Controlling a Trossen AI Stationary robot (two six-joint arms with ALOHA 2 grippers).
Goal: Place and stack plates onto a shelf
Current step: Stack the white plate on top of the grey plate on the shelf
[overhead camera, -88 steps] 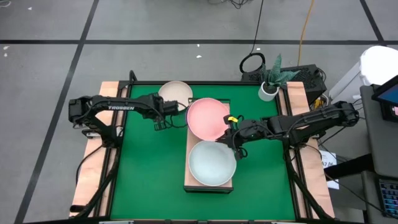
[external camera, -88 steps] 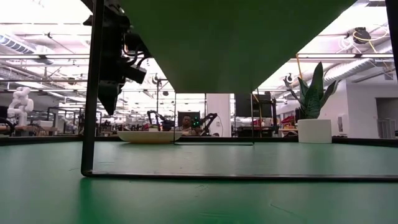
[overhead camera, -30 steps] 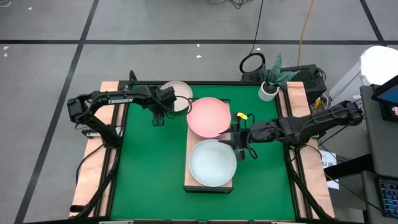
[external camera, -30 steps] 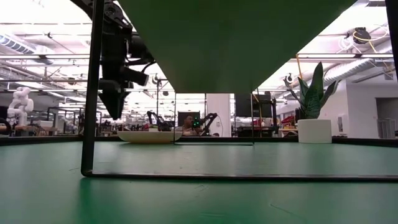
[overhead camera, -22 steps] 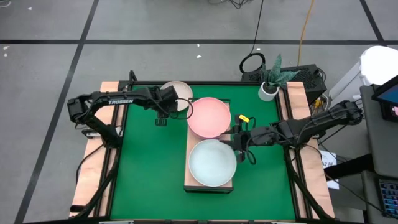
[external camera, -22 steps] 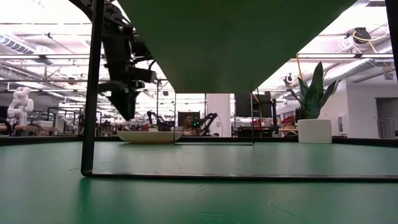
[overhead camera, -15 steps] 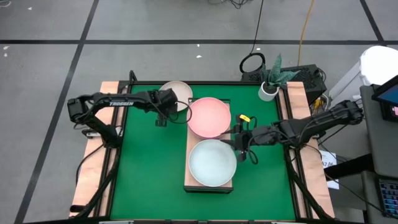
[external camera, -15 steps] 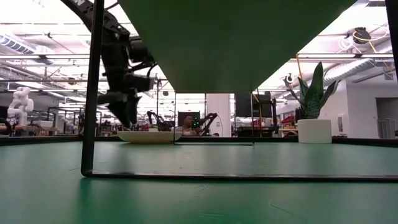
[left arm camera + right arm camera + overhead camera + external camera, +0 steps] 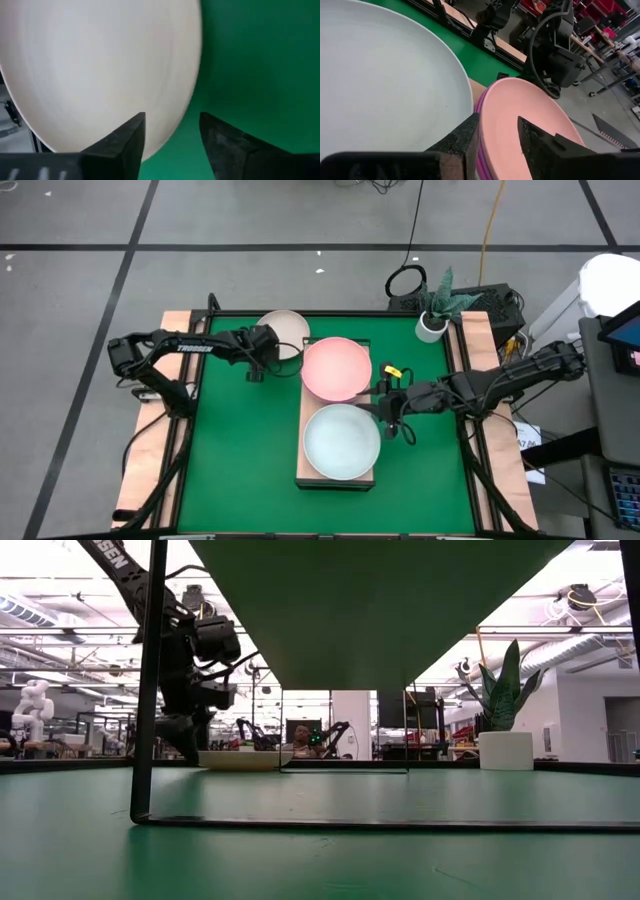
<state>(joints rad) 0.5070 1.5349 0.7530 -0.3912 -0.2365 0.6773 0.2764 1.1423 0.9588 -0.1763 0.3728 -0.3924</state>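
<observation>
A cream plate (image 9: 283, 332) rests on the green mat at the far side, left of the shelf (image 9: 336, 476). My left gripper (image 9: 261, 361) stands open at the plate's near-left rim (image 9: 172, 107), one finger over the plate and one over the mat; whether they touch it I cannot tell. On the shelf a pale pink plate (image 9: 335, 368) sits on a purple one (image 9: 479, 150), with a pale blue-white plate (image 9: 341, 442) nearer. My right gripper (image 9: 386, 409) is open just right of the shelf, level with the gap between these plates.
A potted plant (image 9: 433, 316) stands at the table's far right corner. Wooden side strips (image 9: 158, 430) run along both table edges. The shelf's thin black frame leg (image 9: 146, 690) rises close to my left gripper (image 9: 189, 743). Green mat lies bare at the near left.
My left gripper has come down from above the mat to the cream plate's rim, tipping its fingers downward. The plates have kept their places.
</observation>
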